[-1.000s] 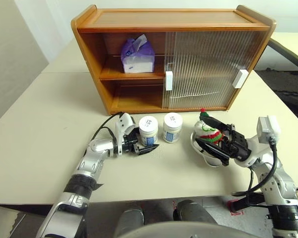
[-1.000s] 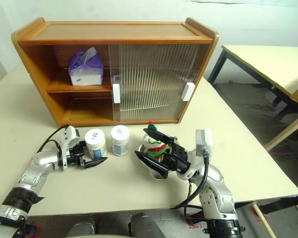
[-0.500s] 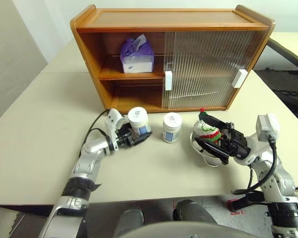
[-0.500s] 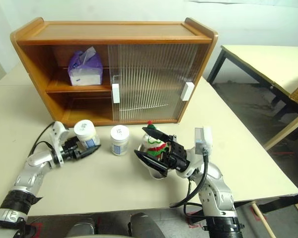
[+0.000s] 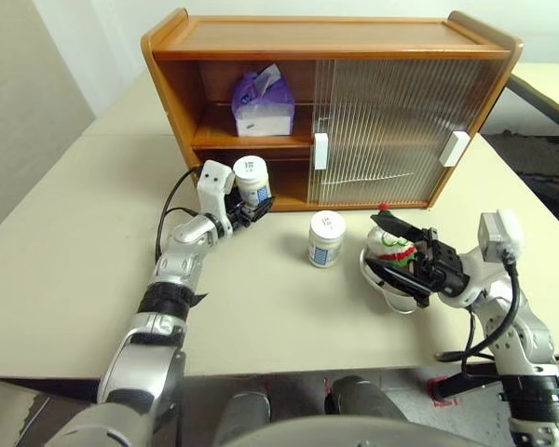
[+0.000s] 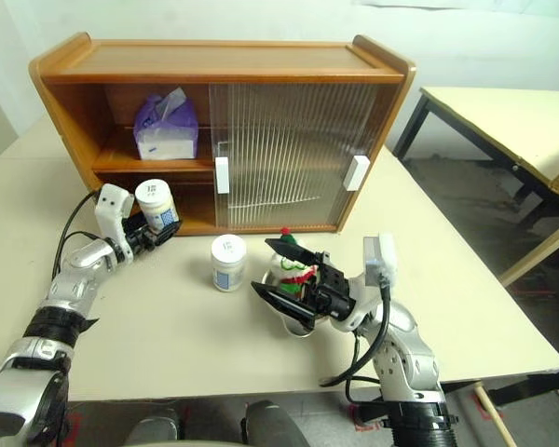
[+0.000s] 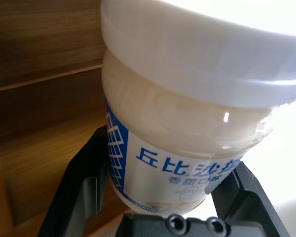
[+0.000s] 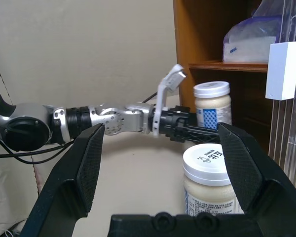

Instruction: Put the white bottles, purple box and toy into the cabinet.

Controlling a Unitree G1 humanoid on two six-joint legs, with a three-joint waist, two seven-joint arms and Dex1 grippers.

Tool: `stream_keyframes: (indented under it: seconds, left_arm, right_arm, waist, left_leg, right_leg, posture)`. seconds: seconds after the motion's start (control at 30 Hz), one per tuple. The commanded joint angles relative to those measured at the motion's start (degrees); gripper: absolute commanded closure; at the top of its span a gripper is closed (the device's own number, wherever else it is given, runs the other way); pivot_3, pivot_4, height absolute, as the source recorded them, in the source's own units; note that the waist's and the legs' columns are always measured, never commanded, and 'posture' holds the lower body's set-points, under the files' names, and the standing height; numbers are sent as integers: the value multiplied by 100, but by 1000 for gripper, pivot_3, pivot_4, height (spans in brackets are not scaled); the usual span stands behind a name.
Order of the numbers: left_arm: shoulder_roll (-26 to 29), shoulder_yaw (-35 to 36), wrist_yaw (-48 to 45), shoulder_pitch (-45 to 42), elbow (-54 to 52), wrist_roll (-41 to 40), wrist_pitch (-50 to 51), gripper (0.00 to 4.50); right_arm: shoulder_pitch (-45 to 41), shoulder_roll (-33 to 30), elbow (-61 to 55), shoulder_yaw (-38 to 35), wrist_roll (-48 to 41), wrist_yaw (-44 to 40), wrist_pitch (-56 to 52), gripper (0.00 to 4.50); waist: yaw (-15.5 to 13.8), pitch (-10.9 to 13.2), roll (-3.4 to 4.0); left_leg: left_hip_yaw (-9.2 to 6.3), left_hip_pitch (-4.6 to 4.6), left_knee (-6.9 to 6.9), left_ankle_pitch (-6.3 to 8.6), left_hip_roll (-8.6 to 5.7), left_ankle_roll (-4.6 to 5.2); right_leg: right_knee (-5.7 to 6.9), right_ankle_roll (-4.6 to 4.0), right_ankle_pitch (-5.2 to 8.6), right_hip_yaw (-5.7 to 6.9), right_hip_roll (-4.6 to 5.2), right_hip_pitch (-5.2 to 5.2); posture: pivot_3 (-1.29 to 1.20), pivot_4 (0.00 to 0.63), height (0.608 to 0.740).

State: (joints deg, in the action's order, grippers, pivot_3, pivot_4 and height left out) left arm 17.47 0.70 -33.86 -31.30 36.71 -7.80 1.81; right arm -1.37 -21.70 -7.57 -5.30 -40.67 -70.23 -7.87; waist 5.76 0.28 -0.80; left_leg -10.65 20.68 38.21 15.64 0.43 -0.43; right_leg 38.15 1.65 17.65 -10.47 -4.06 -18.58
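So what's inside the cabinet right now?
The purple box sits on the upper shelf of the cabinet, on its open left side. The lower shelf there looks bare. The ribbed sliding doors hide whatever is behind them.

Purple box (image 5: 261, 101) in cabinet (image 5: 326, 37)

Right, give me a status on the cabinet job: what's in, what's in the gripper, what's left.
Done: the purple box sits on the upper shelf of the cabinet. In hand: the left gripper holds one white bottle at the open lower shelf, not yet set down. Left: the second white bottle stands on the table, and the toy lies in a steel bowl beside the open right gripper.
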Motion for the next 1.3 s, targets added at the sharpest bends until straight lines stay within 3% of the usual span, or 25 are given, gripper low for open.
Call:
stream_keyframes:
  seconds: [0.03,0.5,1.03,1.1,1.17,1.3]
  left_arm:
    - [-141,-78,224,-413,502,215,-68,1339]
    - [-462,-25,1227,-1238,1999,564,-374,1339]
    - [-527,223,1902,-1642,2788,578,-683,1339]
    - [-552,213,1823,-1647,2830,583,-680,536]
    - [-582,222,1767,-1641,2829,575,-686,110]
    - [-630,313,1708,-1379,2504,472,-639,110]
  right_arm:
    - [22,-54,-80,-19,-47,29,-41,0]
    - [83,-48,-181,-12,-51,109,-61,0]
    - [103,-36,-292,12,-50,172,-104,0]
    - [75,-37,-271,21,-36,172,-111,0]
    - [67,-35,-264,25,-34,169,-116,0]
    - [73,-65,-227,16,-38,142,-145,0]
  waist:
    - [1,1,-1]
    - [60,7,-10]
    - [181,12,-19]
    - [186,12,-19]
    - [188,12,-19]
    - [191,13,-20]
  left_leg:
    - [0,0,0,0,0,0]
    - [-2,0,7,-5,-5,2]
    - [-2,1,20,-13,-15,4]
    - [-2,1,20,-15,-16,4]
    - [-2,1,22,-17,-17,4]
    - [-2,3,28,-18,-21,6]
  right_leg:
    - [-1,6,-2,0,0,0]
    - [-5,57,-15,-2,0,9]
    - [-6,31,1,-3,-1,18]
    - [-6,29,3,-4,-1,19]
    - [-6,28,3,-4,-1,21]
    - [-6,29,2,-5,-1,23]
  posture:
    - [-178,0,740]
    - [-201,0,740]
    - [-219,0,740]
    - [-220,0,740]
    - [-218,0,740]
    - [-217,0,740]
